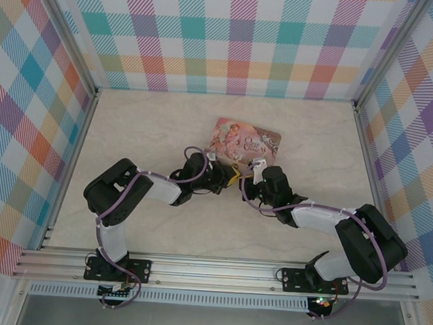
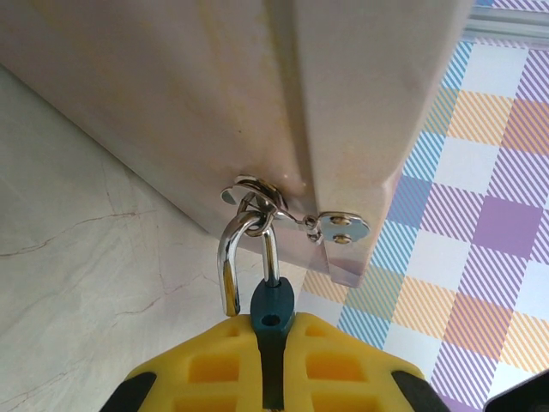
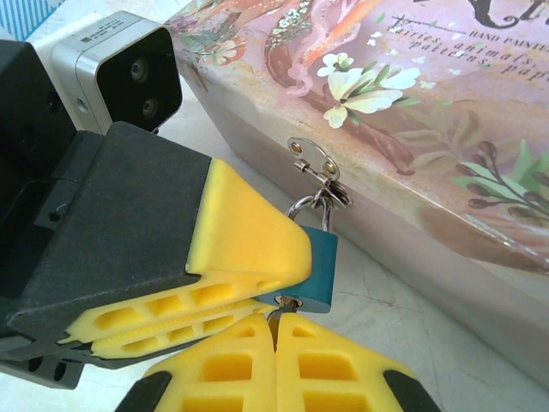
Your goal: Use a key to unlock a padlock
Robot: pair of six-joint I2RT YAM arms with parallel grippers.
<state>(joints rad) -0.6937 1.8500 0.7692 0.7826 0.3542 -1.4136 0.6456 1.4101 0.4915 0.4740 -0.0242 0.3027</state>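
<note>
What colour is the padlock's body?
Dark teal-blue; the padlock shows best in the right wrist view.

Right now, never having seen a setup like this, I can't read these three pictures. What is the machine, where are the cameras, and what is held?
Two robot arms are bolted at the table's near edge. The overhead camera looks down on both, meeting at a pink tin. The other two cameras ride on the wrists. The left gripper clamps the blue padlock, which hangs from the tin's hasp. The right gripper pinches what looks like the key at the padlock's underside.
</note>
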